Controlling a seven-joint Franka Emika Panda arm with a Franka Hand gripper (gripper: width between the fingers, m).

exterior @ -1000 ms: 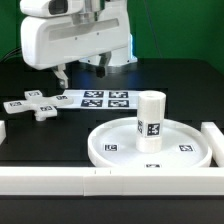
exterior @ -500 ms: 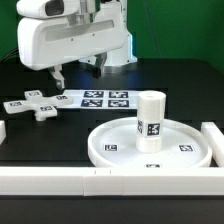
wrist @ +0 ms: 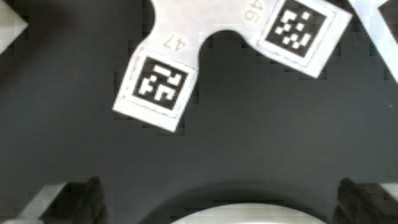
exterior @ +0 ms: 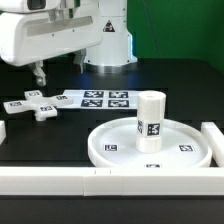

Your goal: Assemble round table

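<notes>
One change above all: gripper [exterior: 58, 70] now in the upper left of the exterior view's frame, shifted toward the exterior view's left compared with half a second ago; nothing on the table [exterior: 60, 140] moved. Jaws spread wide, nothing between them, tips well above the tabletop. Judged as a carry toward the last loose part, with no descent begun.

At far left, mid-height in the frame: cross-shaped piece [exterior: 30, 105], flat on the black table, tags up, almost under the gripper. Longer bar roughly along the exterior view's left-to-right, slightly slanted; shorter bar across it, toward and away from the camera. In the wrist view, same piece ahead of the dark fingertips [wrist: 71, 200], not between them, so more travel probably needed before any grasp.

Just beside it toward the centre: marker board [exterior: 100, 99], flat, of no concern to the build.

Right of centre, lower half of the frame: large disc [exterior: 100, 148], flat, rim up, with tall cylinder [exterior: 150, 118] upright at its middle, long axis vertical, a tag facing the camera. Seated in the hub by the look of it; how firmly, impossible to tell.

Along the bottom edge and at right: long white bars [exterior: 60, 182], fencing the work area.

Likely remaining: cross-shaped piece onto the cylinder's top.
</notes>
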